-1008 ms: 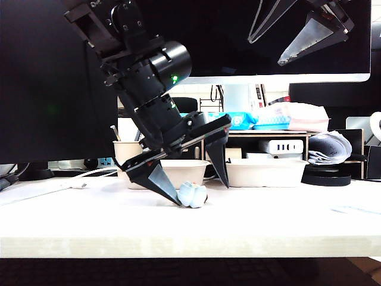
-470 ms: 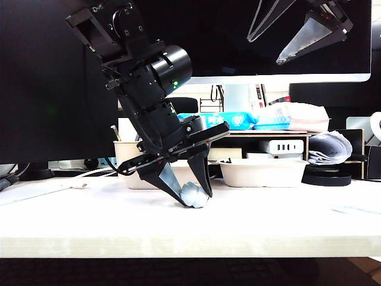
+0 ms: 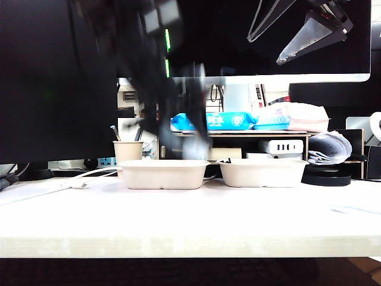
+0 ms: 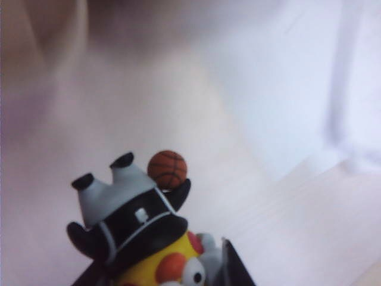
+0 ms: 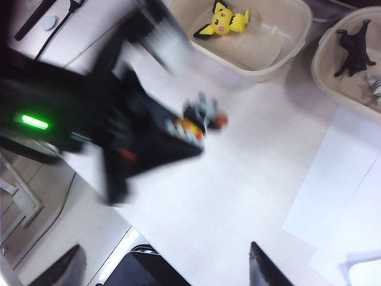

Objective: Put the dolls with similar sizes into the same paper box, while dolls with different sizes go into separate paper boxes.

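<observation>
Right wrist view: yellow doll (image 5: 225,21) is lying in one box (image 5: 296,37), dark doll (image 5: 356,50) in the other (image 5: 326,71). Left gripper (image 5: 193,134) is grasping the third doll (image 5: 202,117) above the bench (image 5: 238,179), near the yellow doll's box. Right gripper (image 5: 164,262) is hanging released, farther off.

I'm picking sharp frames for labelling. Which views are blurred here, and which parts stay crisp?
Exterior view: the left arm is a dark motion smear, while both off-white pulp trays are crisp. Right wrist view: the left gripper and its grey-capped toy are streaked; the yellow pointed-eared doll is sharp. Left wrist view: the toy's orange ball is sharp, the background soft.
</observation>
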